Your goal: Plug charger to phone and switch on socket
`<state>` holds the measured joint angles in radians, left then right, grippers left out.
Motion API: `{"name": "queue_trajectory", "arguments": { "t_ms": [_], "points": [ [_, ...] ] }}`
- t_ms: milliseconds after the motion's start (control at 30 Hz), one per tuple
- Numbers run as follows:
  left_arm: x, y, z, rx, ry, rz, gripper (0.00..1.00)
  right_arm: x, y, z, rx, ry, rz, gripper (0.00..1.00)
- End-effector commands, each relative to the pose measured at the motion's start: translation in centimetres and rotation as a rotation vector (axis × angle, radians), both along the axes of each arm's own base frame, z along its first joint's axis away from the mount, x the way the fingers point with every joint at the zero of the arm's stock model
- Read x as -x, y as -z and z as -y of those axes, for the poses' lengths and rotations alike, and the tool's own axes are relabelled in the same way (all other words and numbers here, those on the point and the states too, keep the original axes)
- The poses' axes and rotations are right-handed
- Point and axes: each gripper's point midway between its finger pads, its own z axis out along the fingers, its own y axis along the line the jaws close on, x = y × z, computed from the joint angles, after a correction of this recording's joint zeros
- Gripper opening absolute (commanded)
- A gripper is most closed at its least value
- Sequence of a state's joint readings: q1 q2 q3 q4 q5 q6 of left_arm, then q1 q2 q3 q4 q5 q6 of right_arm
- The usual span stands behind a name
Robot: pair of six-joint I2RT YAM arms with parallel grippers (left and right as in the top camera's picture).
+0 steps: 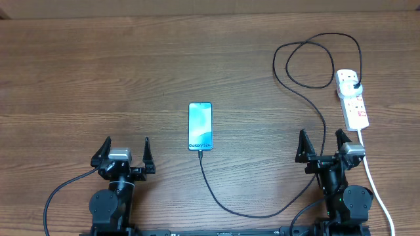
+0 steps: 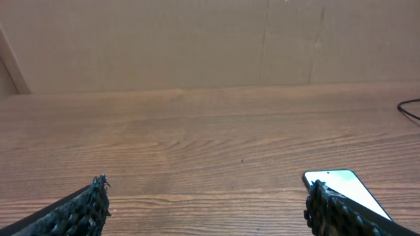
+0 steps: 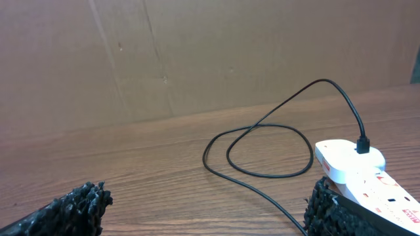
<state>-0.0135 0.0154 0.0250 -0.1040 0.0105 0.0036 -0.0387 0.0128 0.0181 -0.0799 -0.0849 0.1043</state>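
- The left gripper (image 1: 125,149) was held well above the brown wood-grain table (image 1: 98,78). Its two black textured fingers (image 2: 77,211) were spread wide and gripped nothing.
- The slim rectangular phone with a light blue screen and dark edges (image 1: 200,126) lay flat on the table, ahead of that gripper and off to the outside of its right finger. In the left wrist view, the phone's near corner (image 2: 348,189) showed just behind that finger's tip.
- The right gripper (image 1: 322,141) also had its black fingers (image 3: 69,211) spread wide and clamped on nothing.
- The long thin black charger cable (image 1: 262,213) met the phone's near short edge. Its tip looked seated there, though the overhead view was too small to be certain.
- From the phone, the cable curved back toward the arm bases. It then ran forward between the right gripper's spread fingers, nearer the right one.
- Ahead of those fingers, the cable lay in overlapping loops (image 3: 262,149) on the table.
- The white elongated power strip with red markings (image 1: 354,105) lay just beyond the right finger's tip. The small white adapter (image 3: 363,144) stood in its far outlet.
- I could not tell how its switches were set.
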Motion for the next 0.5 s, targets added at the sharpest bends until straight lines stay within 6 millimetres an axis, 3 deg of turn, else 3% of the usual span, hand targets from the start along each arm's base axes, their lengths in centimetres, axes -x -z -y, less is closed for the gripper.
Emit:
{"name": "queue_trajectory", "arguments": {
  "t_ms": [0,467],
  "points": [
    [-0.01,0.1,-0.04,-0.02,-0.003,0.008,1.0,-0.02,0.24,0.29,-0.004,0.016,0.001,1.0],
    [-0.01,0.1,-0.04,-0.02,-0.003,0.008,1.0,-0.02,0.24,0.29,-0.004,0.016,0.001,1.0]
  ]
}}
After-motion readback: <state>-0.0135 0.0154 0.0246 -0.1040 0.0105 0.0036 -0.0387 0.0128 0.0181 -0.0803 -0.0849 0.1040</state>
